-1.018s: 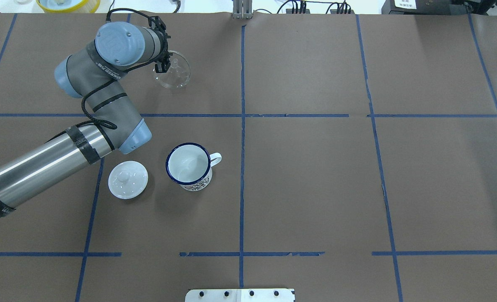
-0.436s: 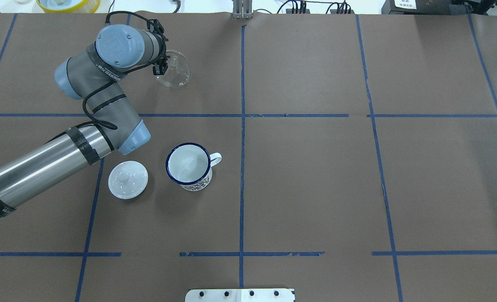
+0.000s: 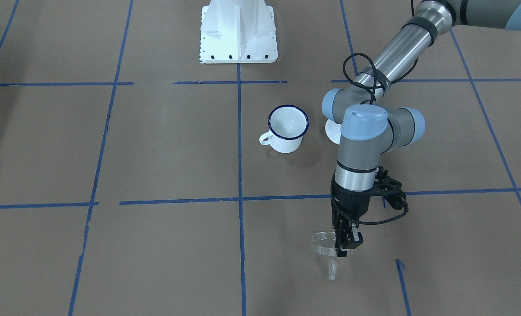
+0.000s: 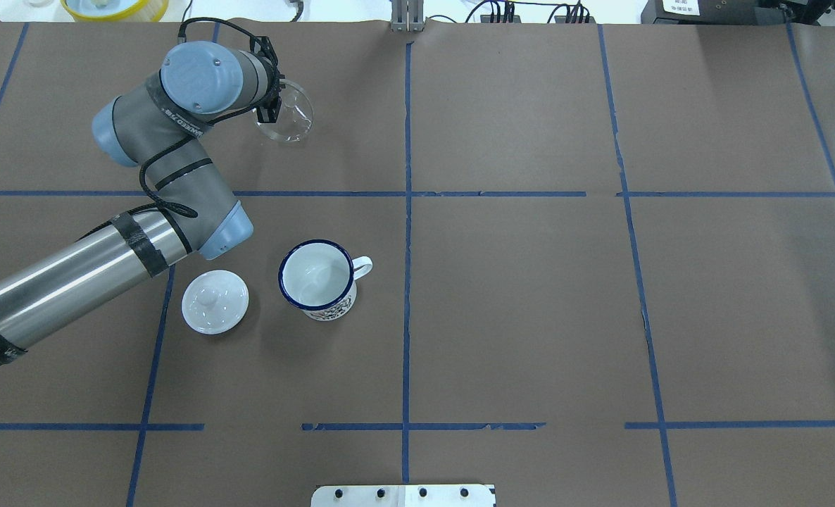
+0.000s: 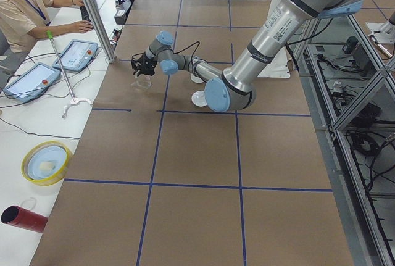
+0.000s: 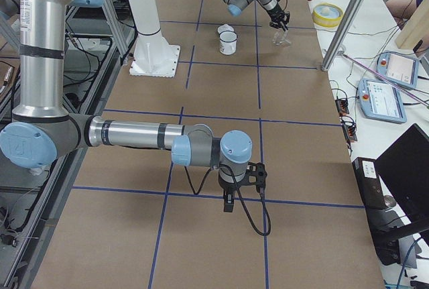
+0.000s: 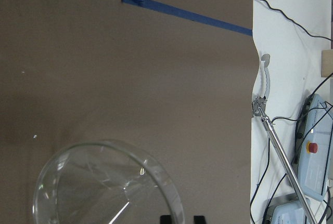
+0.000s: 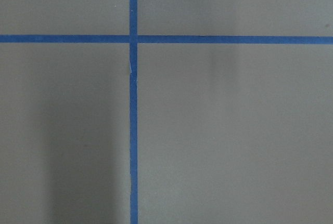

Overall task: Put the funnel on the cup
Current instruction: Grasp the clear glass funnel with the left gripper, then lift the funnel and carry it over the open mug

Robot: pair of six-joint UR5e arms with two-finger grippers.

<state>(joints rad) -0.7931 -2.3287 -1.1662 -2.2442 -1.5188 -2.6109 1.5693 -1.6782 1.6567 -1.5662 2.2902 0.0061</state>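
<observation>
The clear funnel (image 4: 289, 113) hangs spout down in my left gripper (image 4: 271, 111), which is closing on its rim at the far left of the table. The front view shows the funnel (image 3: 327, 250) under the left gripper (image 3: 346, 245), its spout tip close to the paper. In the left wrist view the rim (image 7: 104, 182) runs between the fingertips (image 7: 165, 219). The white cup (image 4: 317, 278) with a dark blue rim stands upright and empty, well nearer the robot than the funnel. My right gripper (image 6: 228, 202) is wide open and empty.
A round white knobbed lid (image 4: 215, 301) lies just left of the cup, under the left arm's elbow (image 4: 224, 229). Blue tape lines cross the brown paper. The white robot base (image 3: 237, 30) stands at the near edge. A yellow bowl (image 4: 115, 7) sits beyond the far edge.
The left gripper has barely moved, but the funnel has shifted a little to the left and farther from the robot. The cup and lid have not moved.
</observation>
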